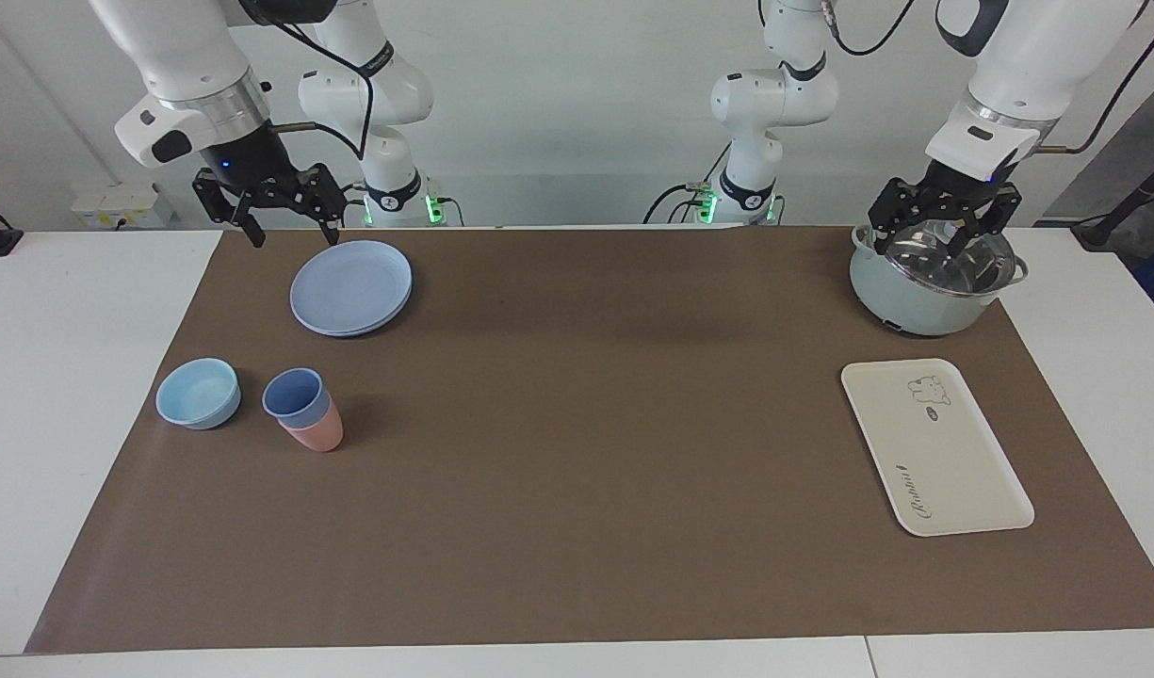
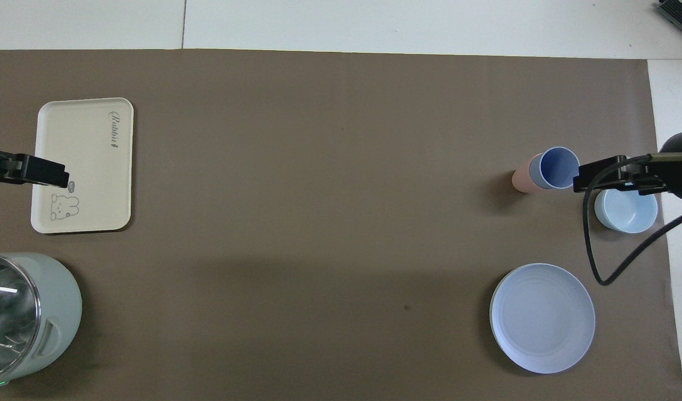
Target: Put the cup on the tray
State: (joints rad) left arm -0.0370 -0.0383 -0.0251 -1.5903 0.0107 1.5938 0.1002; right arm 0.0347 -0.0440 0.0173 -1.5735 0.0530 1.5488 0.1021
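On the brown mat of the desk point(image 1: 577, 565) I see the cup point(image 1: 294, 394) nested in a pink cup point(image 1: 315, 431) at the right arm's end, well apart from the tray point(image 1: 934, 447), nothing picked up yet; the right gripper point(image 1: 287, 226), fingers spread, must come down on it, while the left gripper point(image 1: 944, 231) waits, fingers spread, by the tray.

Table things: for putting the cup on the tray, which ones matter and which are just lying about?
Belongs to the job:
- periwinkle cup, nested in the pink cup
- cream rabbit-print tray, at the left arm's end
- right gripper, jaws open, raised beside the cups

Just lying about:
- salmon-pink cup
- light-blue bowl
- round blue plate
- lidded pot, next to the tray
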